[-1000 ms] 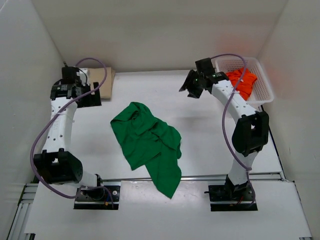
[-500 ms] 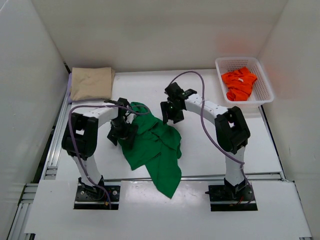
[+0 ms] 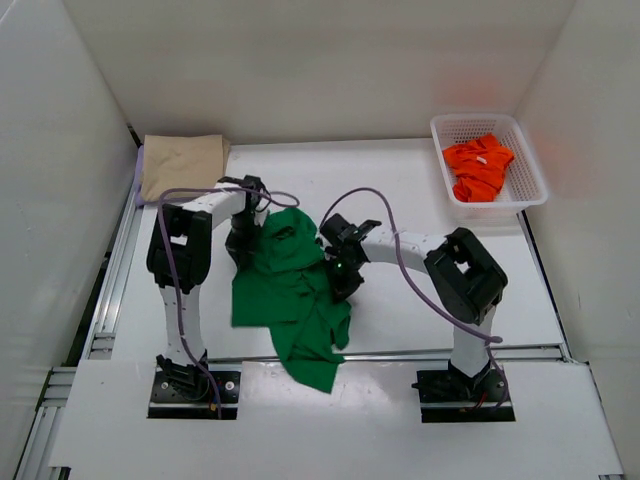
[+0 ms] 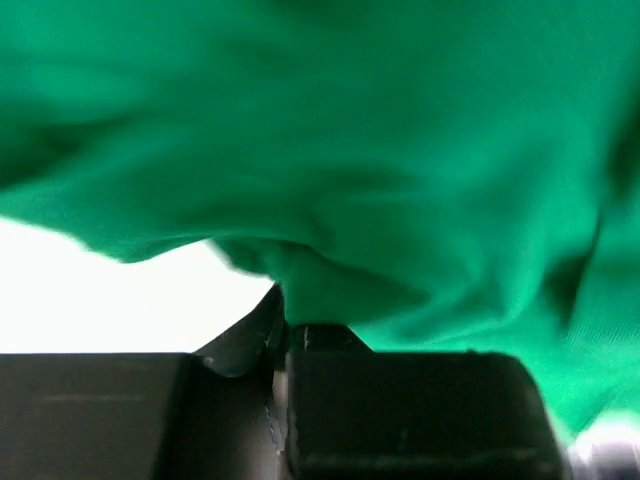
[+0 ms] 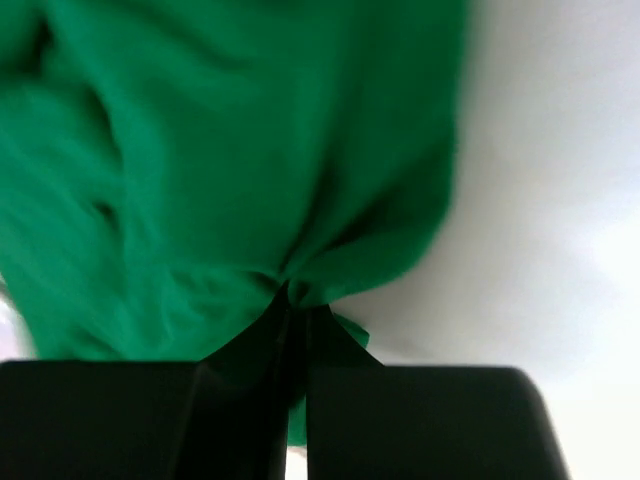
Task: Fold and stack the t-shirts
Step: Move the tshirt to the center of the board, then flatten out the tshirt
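A green t-shirt (image 3: 290, 290) lies crumpled in the middle of the table, its lower end reaching the near edge. My left gripper (image 3: 243, 243) is shut on the shirt's left upper edge; in the left wrist view the green t-shirt (image 4: 400, 150) bunches right at my left gripper (image 4: 282, 320). My right gripper (image 3: 340, 272) is shut on the shirt's right edge, and the right wrist view shows the green t-shirt (image 5: 230, 150) pinched into my right gripper (image 5: 295, 300). A tan t-shirt (image 3: 182, 165) lies folded at the back left. An orange-red t-shirt (image 3: 478, 168) sits in the basket.
The white lattice basket (image 3: 530, 160) stands at the back right corner. White walls close in the table on three sides. Purple cables loop above both arms. A metal rail runs along the table's near edge.
Both arms came down from the back of the table onto the green t-shirt. Both grippers went from open to shut on its edges, and the cloth has shifted toward the left and front.
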